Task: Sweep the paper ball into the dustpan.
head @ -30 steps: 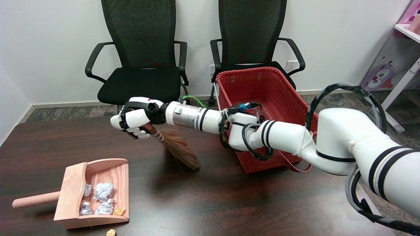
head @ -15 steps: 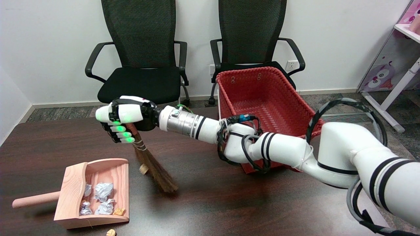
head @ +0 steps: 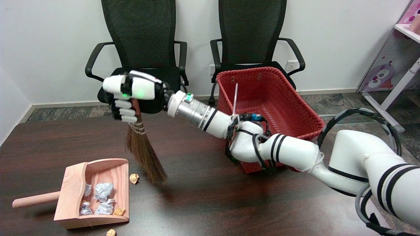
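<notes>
Your right hand [head: 131, 98], fingers wrapped round the broom [head: 142, 154], hangs above the table [head: 229, 203].
The paper ball [head: 134, 178] lies just left of the bristle tips, beside the dustpan [head: 95, 193] mouth at lower left.

Two black mesh office chairs [head: 144, 52] stand against a white wall [head: 49, 39] on grey carpet [head: 65, 112].

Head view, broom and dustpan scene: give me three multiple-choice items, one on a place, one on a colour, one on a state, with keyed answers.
1. Where is the tan paper ball nearest the broom?
A. in the basket
B. on the table beside the dustpan's open side
C. on a chair

2. What colour is the basket?
A. red
B. blue
C. white

3. What is the right hand doing?
A. hanging open
B. gripping the broom
C. holding the dustpan

Answers: B, it lies right of the dustpan's mouth; A, its weave is red; B, the fingers wrap the handle.
</notes>
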Tool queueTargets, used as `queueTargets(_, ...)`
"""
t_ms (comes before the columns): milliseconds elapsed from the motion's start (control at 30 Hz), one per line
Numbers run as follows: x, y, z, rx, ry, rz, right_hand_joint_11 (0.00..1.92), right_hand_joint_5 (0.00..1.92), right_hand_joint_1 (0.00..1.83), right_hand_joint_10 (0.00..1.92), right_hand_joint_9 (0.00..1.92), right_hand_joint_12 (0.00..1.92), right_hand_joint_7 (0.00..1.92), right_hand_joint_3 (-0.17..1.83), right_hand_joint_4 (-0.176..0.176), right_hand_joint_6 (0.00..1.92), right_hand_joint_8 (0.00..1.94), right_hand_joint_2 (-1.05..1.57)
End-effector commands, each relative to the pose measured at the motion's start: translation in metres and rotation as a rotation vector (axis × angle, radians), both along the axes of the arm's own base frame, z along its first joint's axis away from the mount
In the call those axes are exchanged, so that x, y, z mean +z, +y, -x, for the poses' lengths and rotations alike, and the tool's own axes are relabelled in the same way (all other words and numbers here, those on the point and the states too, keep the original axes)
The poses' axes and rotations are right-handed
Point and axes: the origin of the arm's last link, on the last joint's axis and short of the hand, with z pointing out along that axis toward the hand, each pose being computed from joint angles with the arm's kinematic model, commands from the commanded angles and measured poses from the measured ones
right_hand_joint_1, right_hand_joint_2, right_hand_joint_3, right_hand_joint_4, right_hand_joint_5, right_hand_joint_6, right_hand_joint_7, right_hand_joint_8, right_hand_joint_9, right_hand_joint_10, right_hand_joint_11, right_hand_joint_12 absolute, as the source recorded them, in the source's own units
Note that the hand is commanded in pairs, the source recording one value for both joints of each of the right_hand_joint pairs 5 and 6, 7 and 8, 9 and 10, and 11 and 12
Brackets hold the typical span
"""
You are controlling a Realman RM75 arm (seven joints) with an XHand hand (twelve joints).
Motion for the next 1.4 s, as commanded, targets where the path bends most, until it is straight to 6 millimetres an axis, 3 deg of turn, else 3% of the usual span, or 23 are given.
queueTargets(33, 0.061, 0.007, -0.055, 0.196, -0.002, 0.185, 1.92, 1.92, 0.83, 1.92, 1.92, 1.92, 1.92, 1.79, -0.008, 1.92, 1.92, 1.18)
queueTargets(233, 0.079, 0.016, -0.057, 0.187, 0.045, 0.3, 1.92, 1.92, 0.78, 1.92, 1.92, 1.92, 1.92, 1.8, -0.004, 1.92, 1.92, 1.29)
queueTargets(467, 0.078, 0.028, -0.057, 0.174, 0.16, 0.338, 1.92, 1.92, 0.74, 1.92, 1.92, 1.92, 1.92, 1.76, 0.0, 1.92, 1.92, 1.43)
queueTargets(800, 0.023, 0.058, -0.041, 0.111, 0.266, 0.213, 1.92, 1.92, 0.73, 1.92, 1.92, 1.92, 1.92, 1.76, 0.003, 1.92, 1.92, 1.52)
queueTargets(1033, -0.002, 0.071, -0.034, 0.155, 0.307, 0.212, 1.92, 1.92, 0.72, 1.92, 1.92, 1.92, 1.92, 1.78, 0.005, 1.92, 1.92, 1.54)
queueTargets(1267, -0.034, 0.074, -0.007, 0.227, 0.389, 0.245, 1.92, 1.92, 0.7, 1.92, 1.92, 1.92, 1.92, 1.8, 0.009, 1.92, 1.92, 1.57)
queueTargets(1400, -0.051, 0.07, 0.011, 0.263, 0.526, 0.262, 1.92, 1.92, 0.71, 1.92, 1.92, 1.92, 1.92, 1.78, 0.009, 1.92, 1.92, 1.57)
